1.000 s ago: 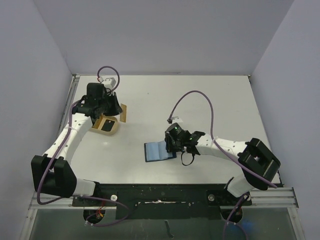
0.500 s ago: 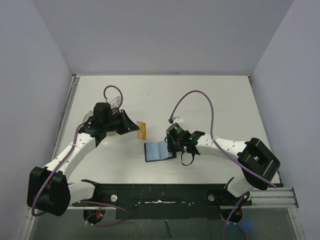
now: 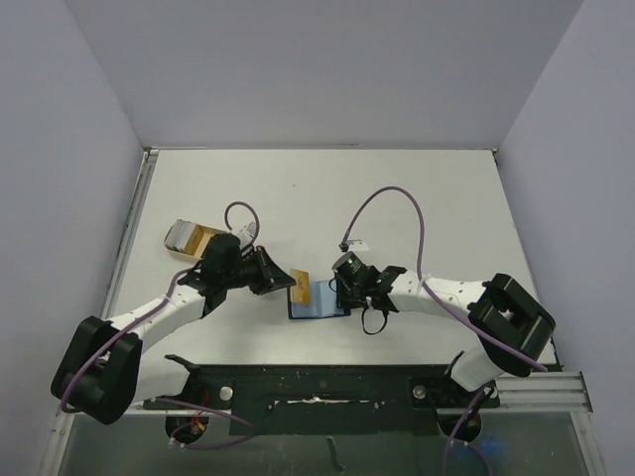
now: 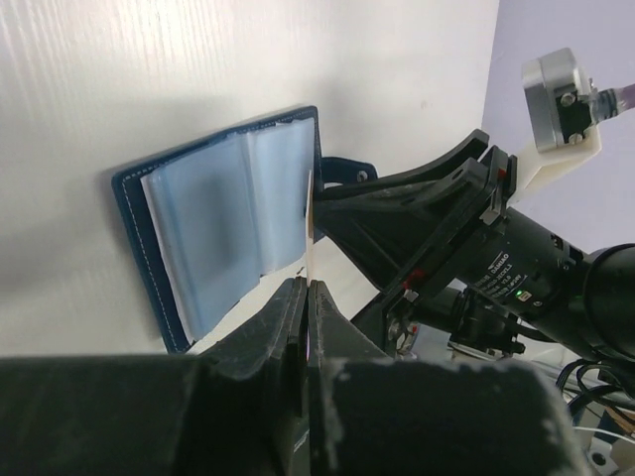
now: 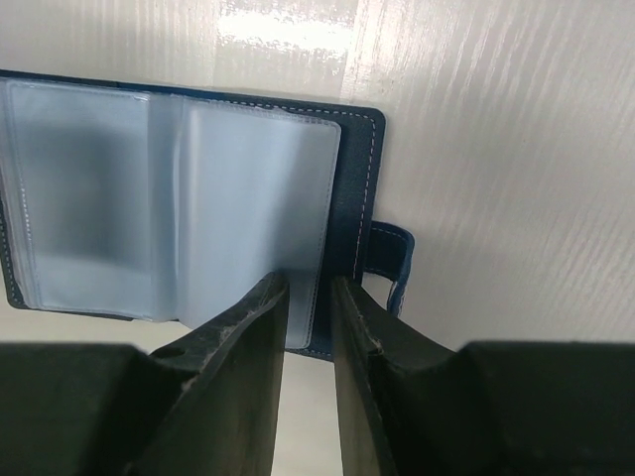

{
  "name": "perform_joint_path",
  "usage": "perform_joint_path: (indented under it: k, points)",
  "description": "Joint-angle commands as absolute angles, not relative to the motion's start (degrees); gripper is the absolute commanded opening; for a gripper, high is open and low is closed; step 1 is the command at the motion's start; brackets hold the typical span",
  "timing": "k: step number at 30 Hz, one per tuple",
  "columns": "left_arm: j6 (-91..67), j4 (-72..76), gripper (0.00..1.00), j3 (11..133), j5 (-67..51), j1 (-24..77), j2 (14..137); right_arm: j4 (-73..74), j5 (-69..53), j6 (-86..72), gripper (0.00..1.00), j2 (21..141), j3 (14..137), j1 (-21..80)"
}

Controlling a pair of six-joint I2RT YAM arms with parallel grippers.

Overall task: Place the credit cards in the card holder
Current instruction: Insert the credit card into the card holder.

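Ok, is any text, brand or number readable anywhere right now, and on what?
No text can be read.
White print on the wrist housing of the right arm: too blurred to read.
On the tan card: too small from above, edge-on at the wrist; nothing legible.
On the card holder: no text visible.

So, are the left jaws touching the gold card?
Touching. The left wrist view shows the gold card edge-on, its near end pinched between the shut jaws of the left gripper.
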State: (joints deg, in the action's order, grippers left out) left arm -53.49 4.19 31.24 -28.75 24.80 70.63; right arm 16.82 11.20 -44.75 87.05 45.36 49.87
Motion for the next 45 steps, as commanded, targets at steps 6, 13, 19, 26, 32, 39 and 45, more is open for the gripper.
perform_joint_path:
  k: [6,13,19,26,32,39,45]
  points:
    - [-59.93,21.19,0.00,27.43,-27.99,29.83,76.45,14.49,12.91,-46.14,0.25,87.36,44.06,50.41]
    - [-57.93,23.58,0.00,27.23,-27.88,30.59,80.97,14.33,13.02,-46.32,0.25,86.73,43.43,50.48]
    - [-57.48,26.22,0.00,27.39,-28.30,31.17,83.49,13.89,12.75,-46.32,0.25,86.94,43.24,50.43]
    - [-57.81,27.66,0.00,27.27,-28.64,31.55,87.12,13.62,12.52,-46.33,0.25,86.96,43.24,50.46]
    - [-58.51,31.65,0.00,27.31,-29.97,31.75,90.18,13.58,12.40,-46.32,0.25,86.96,43.12,50.45]
    - [-58.67,32.06,0.00,27.33,-29.46,31.88,91.90,13.45,12.32,-46.32,0.25,87.10,43.07,50.45]
    - [-57.93,30.88,0.00,27.51,-27.91,31.84,92.75,13.61,12.30,-46.23,0.25,87.02,43.17,50.45]
